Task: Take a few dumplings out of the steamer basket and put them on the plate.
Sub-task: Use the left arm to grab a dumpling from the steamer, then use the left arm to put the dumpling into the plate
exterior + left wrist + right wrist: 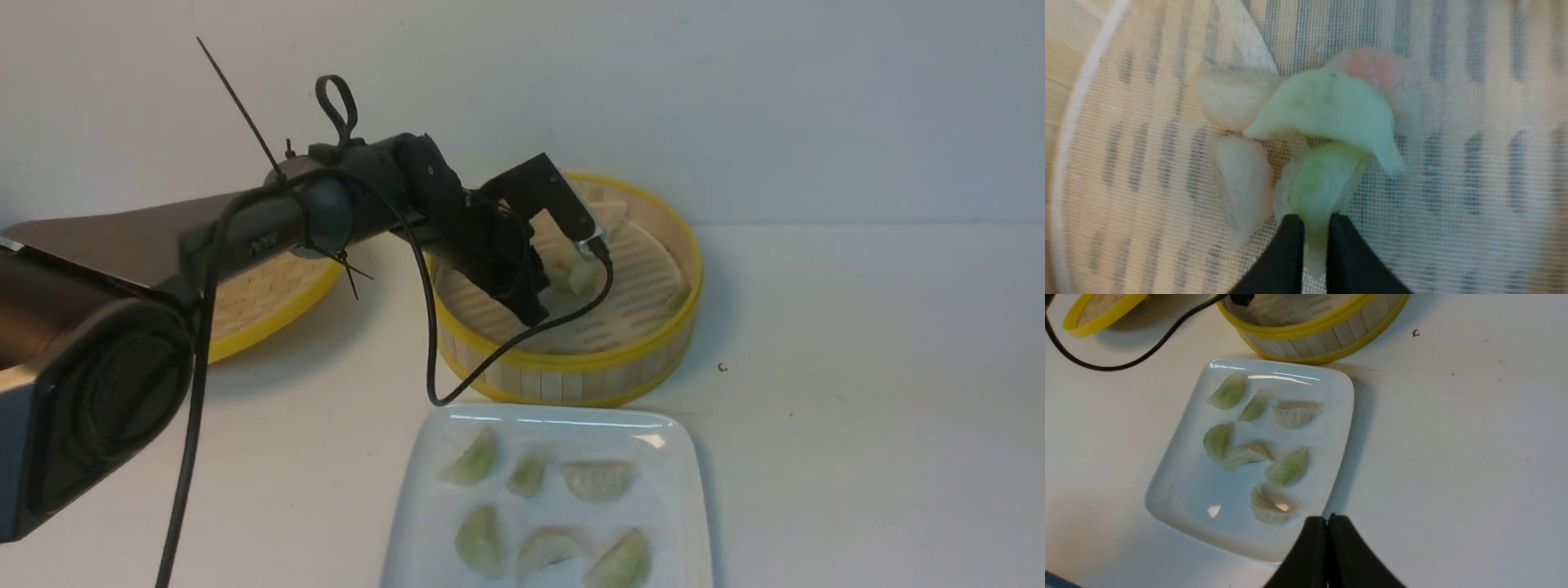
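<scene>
Dumplings (1289, 471) in two lots: seven on the plate (1184, 490), a cluster in the steamer basket (571, 367). The left gripper (1310, 222) is down inside the basket, its arm reaching in from the robot's left over the rim. Its two black fingers (1290, 253) are drawn nearly together, pinching the narrow end of a small green dumpling (1321, 183); a sliver of skin shows in the slit between the tips. The rest of that dumpling lies just beyond the fingertips, over the mesh liner (1453, 183). Cannot tell whether it is lifted or resting on the mesh. Touching it on the far side is a larger pale green dumpling (1331, 110), which overlaps a pinkish dumpling (1376, 67). Two whitish dumplings (1237, 179) lie just beside these, on one side of the cluster. The plate sits on the white table (857, 408) just in front of the basket, close to its base. The right gripper (1327, 522) hangs over the table beside the plate's edge, on the side away from the basket, jaws pressed together. The dumpling nearest it is a pale one (1265, 508) on the plate, apart from the tips. A flat yellow-rimmed lid (269, 302) lies on the table to the robot's left of the basket, partly behind the left arm. A black cable (430, 343) loops from that arm down past the basket's front.
</scene>
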`<control>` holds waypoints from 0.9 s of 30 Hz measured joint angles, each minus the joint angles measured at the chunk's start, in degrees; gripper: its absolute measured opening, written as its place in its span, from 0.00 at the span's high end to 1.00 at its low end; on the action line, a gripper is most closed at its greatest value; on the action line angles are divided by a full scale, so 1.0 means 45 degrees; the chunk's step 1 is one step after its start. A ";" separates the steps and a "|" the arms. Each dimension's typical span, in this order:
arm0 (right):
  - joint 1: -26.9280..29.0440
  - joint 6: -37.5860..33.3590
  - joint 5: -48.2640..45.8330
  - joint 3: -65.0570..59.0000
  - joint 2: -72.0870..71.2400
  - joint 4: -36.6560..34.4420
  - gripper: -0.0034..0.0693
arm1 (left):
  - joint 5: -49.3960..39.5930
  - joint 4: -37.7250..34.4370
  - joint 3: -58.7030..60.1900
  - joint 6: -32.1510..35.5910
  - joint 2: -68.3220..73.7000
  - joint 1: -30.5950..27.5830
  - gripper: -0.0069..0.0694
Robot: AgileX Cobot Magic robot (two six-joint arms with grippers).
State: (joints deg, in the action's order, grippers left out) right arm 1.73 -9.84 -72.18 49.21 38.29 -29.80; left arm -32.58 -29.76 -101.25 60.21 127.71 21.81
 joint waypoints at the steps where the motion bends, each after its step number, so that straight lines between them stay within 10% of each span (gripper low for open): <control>1: 0.0000 0.0000 0.0000 0.0000 0.0000 -0.0013 0.97 | -0.0062 0.0011 0.0000 -0.0099 -0.0166 0.0000 0.86; 27: 0.0000 -0.0606 -0.0026 0.0000 -0.0139 -0.0610 0.97 | -0.8288 0.2700 0.2418 -0.5182 -0.6062 -0.0025 0.86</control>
State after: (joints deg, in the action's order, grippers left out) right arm 1.73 -12.57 -72.30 49.21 37.66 -32.55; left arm -69.88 -17.61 -90.37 36.89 100.43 21.69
